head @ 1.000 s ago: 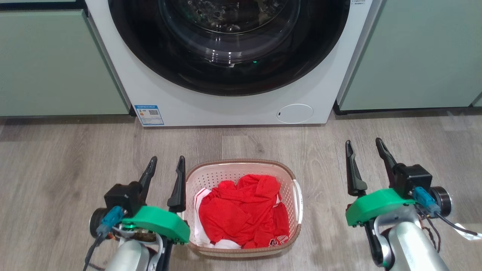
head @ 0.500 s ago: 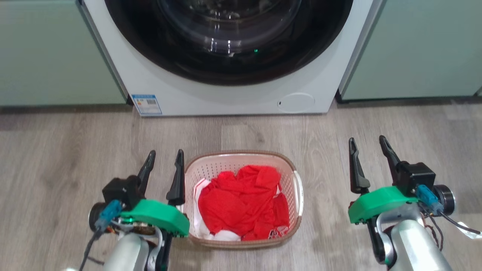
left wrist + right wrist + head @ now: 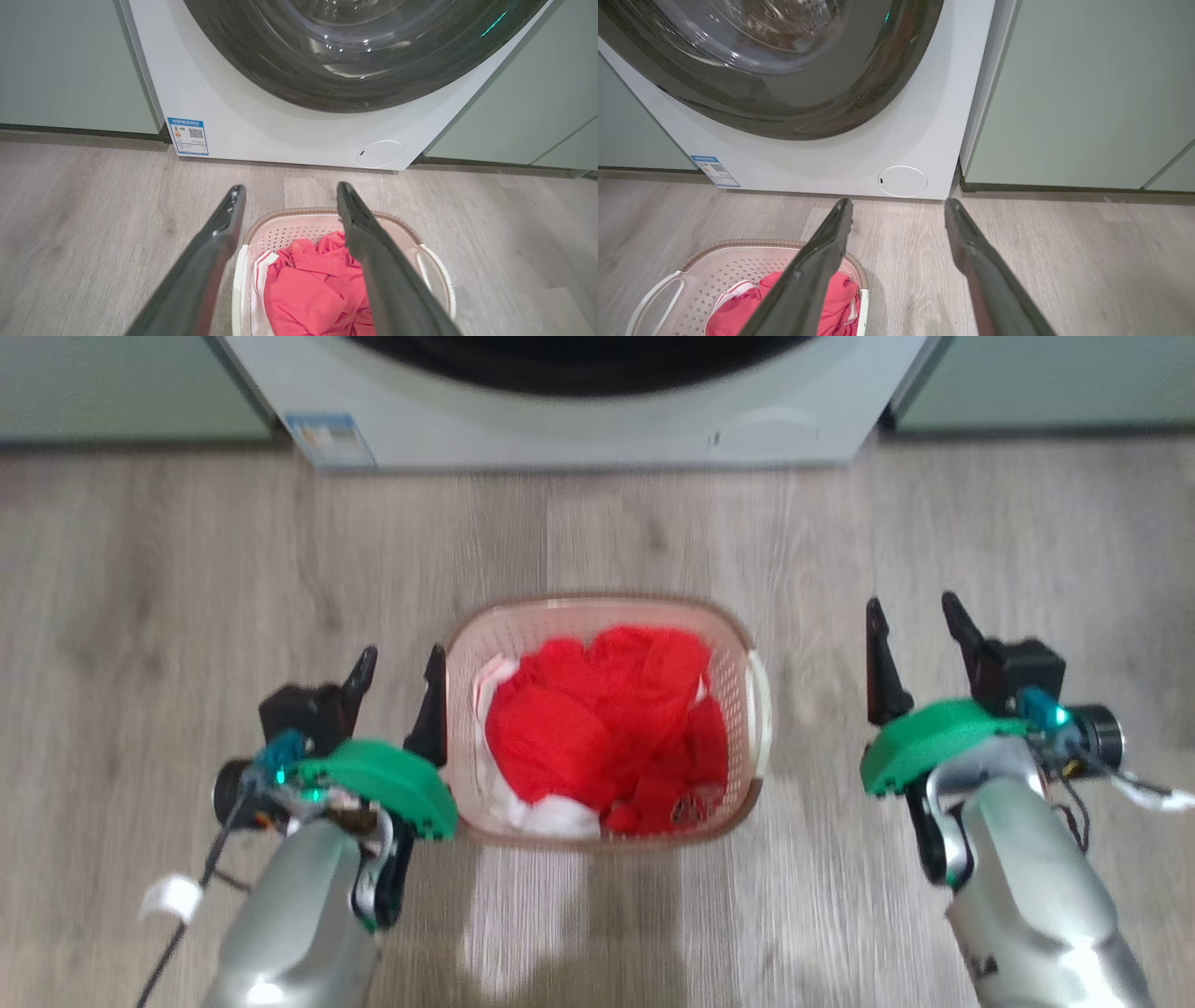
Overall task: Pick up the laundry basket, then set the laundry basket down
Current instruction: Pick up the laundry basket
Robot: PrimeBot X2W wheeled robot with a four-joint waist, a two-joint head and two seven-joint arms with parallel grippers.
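A: Our laundry basket [image 3: 523, 630] sits on the floor [image 3: 187, 569] in front of the washing machine [image 3: 560, 420], red clothes [image 3: 607, 719] heaped inside. We're at the reach; nothing's lifted.

B: Our left claw [image 3: 401, 658] gapes wide, empty, its inner finger just beside the left rim. Our right claw [image 3: 913, 607] gapes too, empty, apart from the white handle [image 3: 761, 709].

A: Perforated cream plastic, rounded corners, brown woven-look rim. We judge both sides need gripping before we lift level.
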